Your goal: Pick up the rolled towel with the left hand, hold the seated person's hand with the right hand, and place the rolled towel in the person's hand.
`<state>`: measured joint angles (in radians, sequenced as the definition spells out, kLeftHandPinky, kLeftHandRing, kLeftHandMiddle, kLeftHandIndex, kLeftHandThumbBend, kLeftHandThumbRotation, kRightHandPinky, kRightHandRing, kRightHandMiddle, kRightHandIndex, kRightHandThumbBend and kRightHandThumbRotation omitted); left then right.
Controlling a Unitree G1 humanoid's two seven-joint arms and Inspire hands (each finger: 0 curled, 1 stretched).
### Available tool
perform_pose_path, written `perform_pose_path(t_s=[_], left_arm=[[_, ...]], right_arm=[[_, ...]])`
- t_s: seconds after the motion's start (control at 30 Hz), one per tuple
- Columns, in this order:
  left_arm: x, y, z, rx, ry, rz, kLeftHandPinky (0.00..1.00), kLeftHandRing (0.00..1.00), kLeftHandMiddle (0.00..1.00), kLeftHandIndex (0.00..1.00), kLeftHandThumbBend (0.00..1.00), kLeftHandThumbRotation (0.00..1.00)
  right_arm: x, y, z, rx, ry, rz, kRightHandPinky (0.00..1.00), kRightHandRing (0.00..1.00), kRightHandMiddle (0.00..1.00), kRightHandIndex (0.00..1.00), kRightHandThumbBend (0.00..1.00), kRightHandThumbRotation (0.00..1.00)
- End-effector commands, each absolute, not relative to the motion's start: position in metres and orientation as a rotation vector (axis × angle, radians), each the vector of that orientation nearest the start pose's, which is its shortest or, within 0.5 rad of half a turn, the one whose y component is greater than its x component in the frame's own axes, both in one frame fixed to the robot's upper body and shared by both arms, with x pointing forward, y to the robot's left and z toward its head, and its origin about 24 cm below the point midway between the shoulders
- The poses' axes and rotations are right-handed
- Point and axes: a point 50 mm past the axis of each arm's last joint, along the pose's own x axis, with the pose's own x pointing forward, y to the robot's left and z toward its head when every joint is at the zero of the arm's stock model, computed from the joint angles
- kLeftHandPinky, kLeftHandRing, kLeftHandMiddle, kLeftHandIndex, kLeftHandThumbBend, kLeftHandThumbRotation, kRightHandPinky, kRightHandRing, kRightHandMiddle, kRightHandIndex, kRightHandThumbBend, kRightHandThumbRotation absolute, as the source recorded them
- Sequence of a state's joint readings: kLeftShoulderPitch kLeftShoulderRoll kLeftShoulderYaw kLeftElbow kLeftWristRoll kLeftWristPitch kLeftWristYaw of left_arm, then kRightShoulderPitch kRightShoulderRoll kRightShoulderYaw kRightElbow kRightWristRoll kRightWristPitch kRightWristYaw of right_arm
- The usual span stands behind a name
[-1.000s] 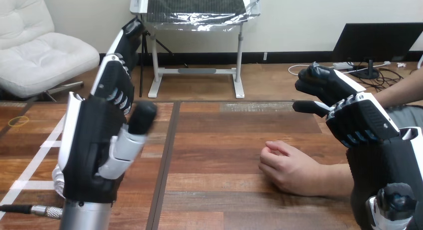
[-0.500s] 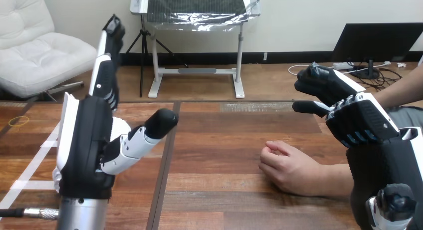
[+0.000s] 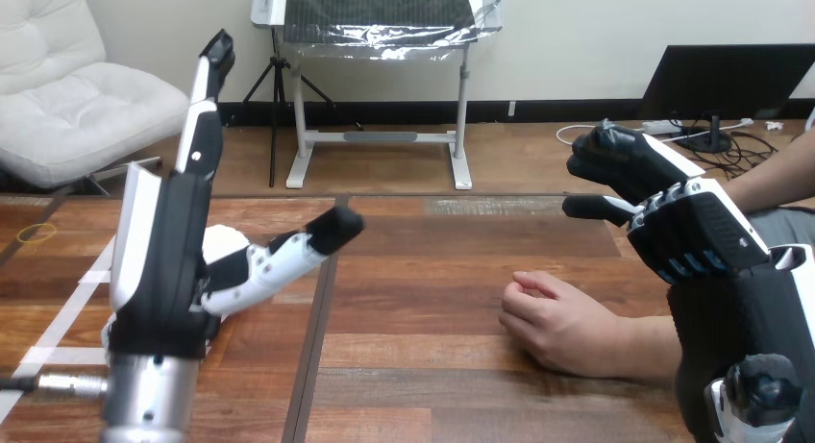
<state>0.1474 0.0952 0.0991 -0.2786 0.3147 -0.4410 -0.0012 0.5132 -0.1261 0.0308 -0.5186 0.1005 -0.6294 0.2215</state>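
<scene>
Left hand (image 3: 163, 260), lower left, spread wide and empty; best drop squarely over the rolled towel (image 3: 226, 239) peeking behind it before closing. Right hand (image 3: 673, 222) curled, empty, clear of the person's hand (image 3: 562, 326).

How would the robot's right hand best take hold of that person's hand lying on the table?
Probably around the wrist end of the person's hand, coming down from above with the right robot hand. The person's hand rests on the table loosely curled with its back exposed, so that narrower end is the freest to wrap.
</scene>
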Motion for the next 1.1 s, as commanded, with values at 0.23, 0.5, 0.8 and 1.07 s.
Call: perform_pose_path(t_s=[0.23, 0.5, 0.8, 1.07], left_arm=[[0.239, 0.173, 0.125, 0.615, -0.551, 0.093, 0.99, 1.0, 1.0, 1.0, 1.0, 0.58], [0.253, 0.173, 0.121, 0.681, -0.502, 0.125, 1.0, 1.0, 1.0, 1.0, 1.0, 0.53], [0.267, 0.174, 0.116, 0.753, -0.474, 0.16, 0.99, 0.99, 1.0, 1.0, 1.0, 0.5], [0.276, 0.175, 0.112, 0.798, -0.428, 0.177, 1.0, 1.0, 1.0, 1.0, 1.0, 0.5]], right_arm=[[0.142, -0.161, 0.127, -0.126, -0.709, 0.185, 0.71, 0.82, 0.83, 0.81, 0.96, 1.0], [0.144, -0.161, 0.127, -0.111, -0.707, 0.197, 0.71, 0.82, 0.83, 0.81, 0.97, 1.0], [0.144, -0.161, 0.126, -0.11, -0.711, 0.194, 0.72, 0.82, 0.82, 0.81, 0.97, 1.0], [0.145, -0.161, 0.126, -0.115, -0.72, 0.189, 0.72, 0.81, 0.82, 0.8, 0.97, 1.0]])
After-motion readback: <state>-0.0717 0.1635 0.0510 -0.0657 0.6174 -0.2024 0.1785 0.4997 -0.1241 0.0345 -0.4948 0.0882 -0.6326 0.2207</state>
